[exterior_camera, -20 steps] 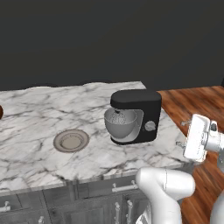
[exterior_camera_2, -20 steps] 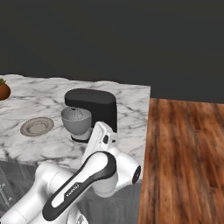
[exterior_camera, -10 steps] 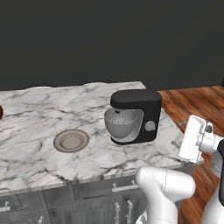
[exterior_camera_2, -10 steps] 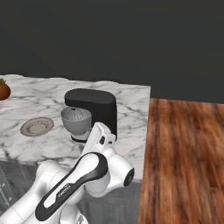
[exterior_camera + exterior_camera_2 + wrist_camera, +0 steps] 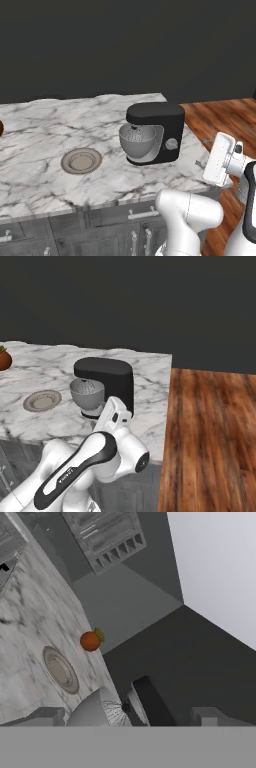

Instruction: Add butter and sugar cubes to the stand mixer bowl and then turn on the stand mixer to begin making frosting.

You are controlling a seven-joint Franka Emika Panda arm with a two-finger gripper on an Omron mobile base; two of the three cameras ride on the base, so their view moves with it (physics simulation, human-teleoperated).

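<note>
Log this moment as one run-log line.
stage: approach | stand mixer bowl: under whisk in stand mixer | plate: on counter | butter, sugar: not discernible | pincer: state unclear

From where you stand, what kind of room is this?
Most likely a kitchen. A black stand mixer with a grey metal bowl stands on a marble counter, a round grey plate lies beside it, grey cabinets with handles run underneath, and the floor is wood.

White hand (image 5: 221, 160) drifted slightly lower and leftward beside the counter (image 5: 40, 130), elbow swung outward
</note>
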